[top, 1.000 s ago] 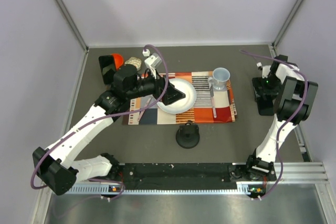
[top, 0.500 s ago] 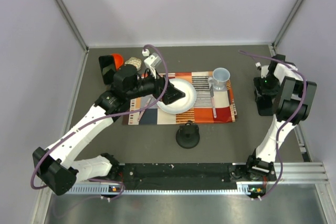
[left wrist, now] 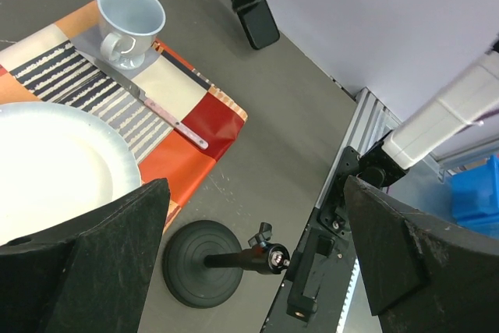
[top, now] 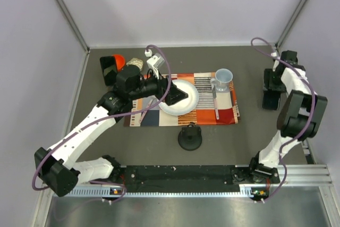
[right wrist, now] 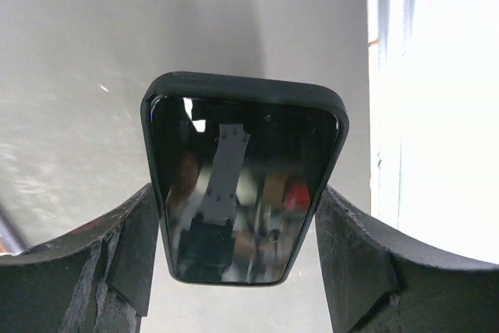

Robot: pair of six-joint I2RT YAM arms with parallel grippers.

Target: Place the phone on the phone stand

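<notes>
Right wrist view gives us the clearest look: the phone [right wrist: 243, 185] sits between the right jaws. Both fingers [right wrist: 129, 255] press against its long edges, so we read these jaws as clenched on it. Its glossy screen faces the camera and mirrors the wrist. It hangs above the table.

From the top external view, we see the phone [top: 270, 99] at the far right side of the table. It is well apart from the phone stand [top: 154, 63], which stands at the far left, just behind the left arm. The left jaws are released, spread wide above the left part of a white plate [top: 192, 98]. The plate lies on a striped orange placemat [top: 223, 112], together with a pale blue cup [top: 223, 77] and a knife [top: 215, 103]. A black round-based post [top: 189, 139] stands on the table near the placemat's front edge.
</notes>
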